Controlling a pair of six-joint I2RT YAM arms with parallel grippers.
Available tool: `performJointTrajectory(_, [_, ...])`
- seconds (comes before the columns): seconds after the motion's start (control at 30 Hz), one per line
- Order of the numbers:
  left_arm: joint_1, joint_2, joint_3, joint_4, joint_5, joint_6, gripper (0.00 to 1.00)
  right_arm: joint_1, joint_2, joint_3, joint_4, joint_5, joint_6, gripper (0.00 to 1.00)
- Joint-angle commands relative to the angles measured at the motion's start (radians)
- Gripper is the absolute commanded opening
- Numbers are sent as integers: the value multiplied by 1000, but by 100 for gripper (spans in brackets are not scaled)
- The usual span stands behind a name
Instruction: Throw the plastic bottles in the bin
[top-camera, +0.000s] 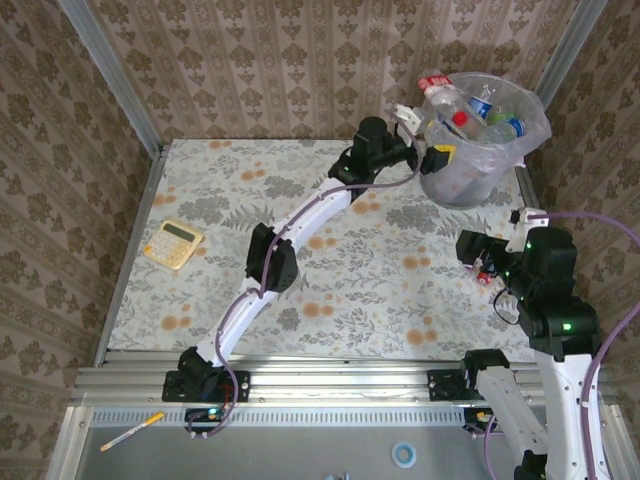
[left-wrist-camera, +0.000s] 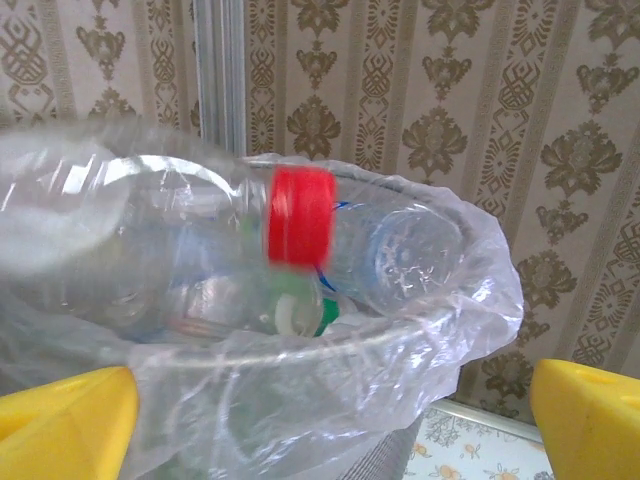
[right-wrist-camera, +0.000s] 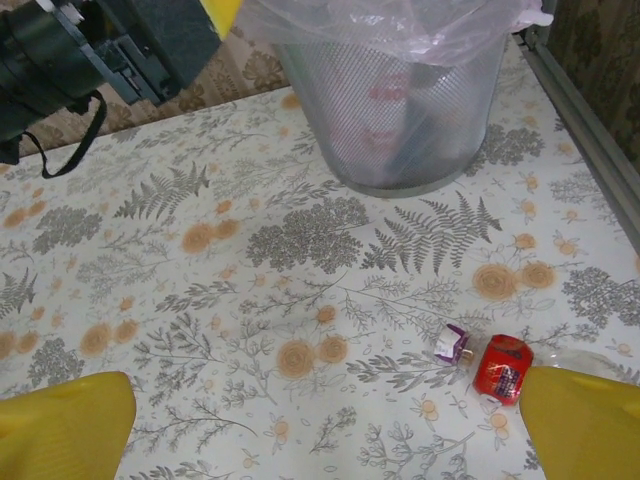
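Looks like the drop step to me. The left gripper (left-wrist-camera: 330, 425) hangs at the bin (top-camera: 465, 180) in the 1 o'clock corner of the table (top-camera: 220, 200), fingers wide apart. A clear red-capped bottle (left-wrist-camera: 200, 220) shows blurred over the mouth of the bag (left-wrist-camera: 440, 330), touching neither finger, so my guess is it's falling in.

The right gripper (right-wrist-camera: 330, 430) is spread wide too and holds nothing. It's high over the table at about 3 o'clock, with a red-labelled bottle (right-wrist-camera: 505, 368) showing right beside one of its fingers, at 4 o'clock in the wrist view.

Next move, I reckon: the right arm shifts to get that bottle between its fingers, closes, and carries it over. The left arm should back off the rim first.

Counts:
- one bin
- one bottle on the table
- one bottle over the bin
- at least four bottles inside, too jumbled for an exact number
- one yellow calculator (top-camera: 172, 243) at 9 o'clock
- one purple cap on the loose bottle
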Motion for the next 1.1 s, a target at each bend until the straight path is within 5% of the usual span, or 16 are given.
performJointTrajectory(0.0, [21, -132, -21, 11, 70, 36, 100, -4, -2, -26, 43, -42, 37, 100])
performJointTrajectory(0.23, [18, -247, -122, -114, 154, 148, 100, -4, -28, -66, 47, -44, 60, 100])
performJointTrajectory(0.53, [32, -581, -650, 52, 182, 204, 100, -4, -45, -115, 56, 10, 109, 100])
performJointTrajectory(0.67, [38, -707, -831, 128, 161, 207, 100, -4, -31, -109, -26, 140, 158, 100])
performJointTrajectory(0.8, [43, -838, -969, 120, 155, 233, 100, -5, 10, -86, -200, 238, 198, 100])
performJointTrajectory(1.07, [50, -1126, -1269, 94, 148, 265, 100, -3, 266, -86, -273, 221, 214, 100])
